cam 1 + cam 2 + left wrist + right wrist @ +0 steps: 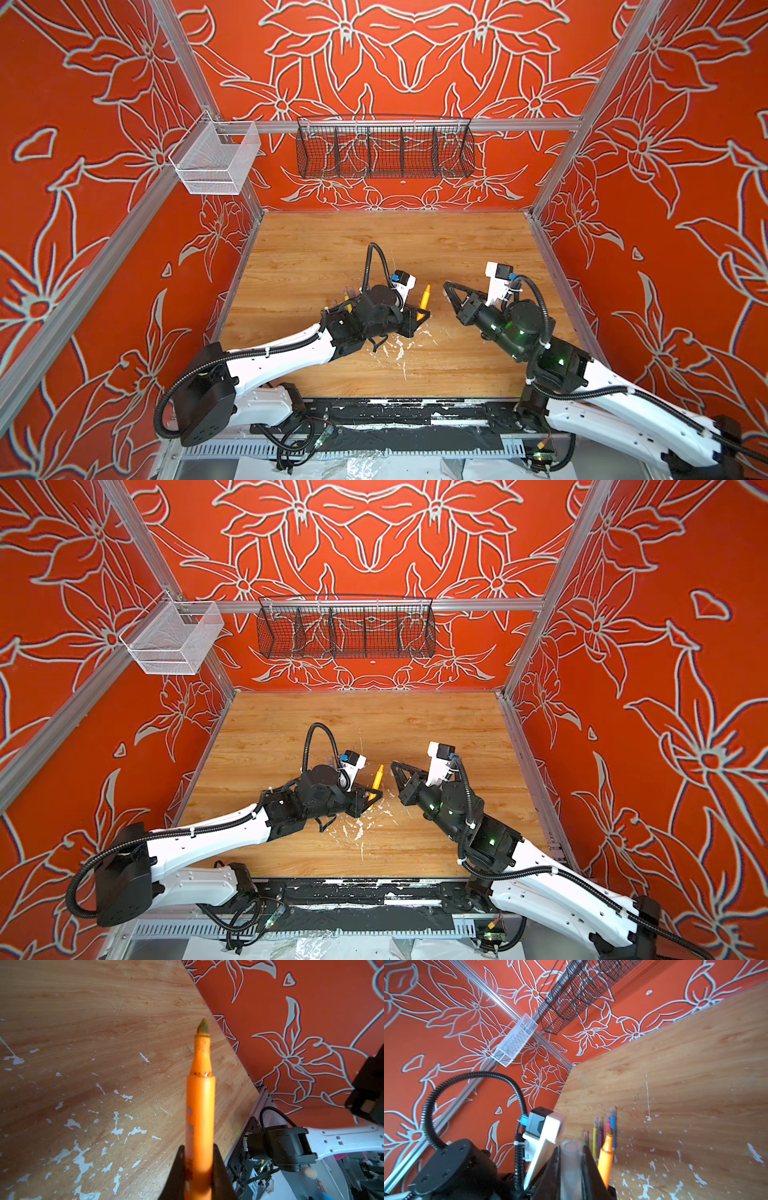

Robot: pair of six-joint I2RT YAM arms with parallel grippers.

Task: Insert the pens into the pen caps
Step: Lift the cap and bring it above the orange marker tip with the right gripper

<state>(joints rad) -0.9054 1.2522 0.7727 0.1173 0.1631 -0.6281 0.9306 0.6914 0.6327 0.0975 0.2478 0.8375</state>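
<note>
— What has the left hand [198,1154] got?
— It is clamped low on the barrel of the orange marker [200,1105]. The bare, grubby tip sticks out well past the fingers.
— And the right hand [571,1150]?
— It is closed on a clear cap [570,1165], with the open mouth facing outward.
— How near are they?
— In both top views the right hand sits just beside the marker's tip, apart from it, over the middle of the desk [374,241].
— Where are the other pens?
— They lie side by side on the desk beyond the left arm: a green marker [585,1139], a yellow marker [595,1142], a purple marker [600,1136], a pink marker [608,1125] and a blue marker [613,1132]. Their far ends look pale, but they are too blurred to tell more.
</note>
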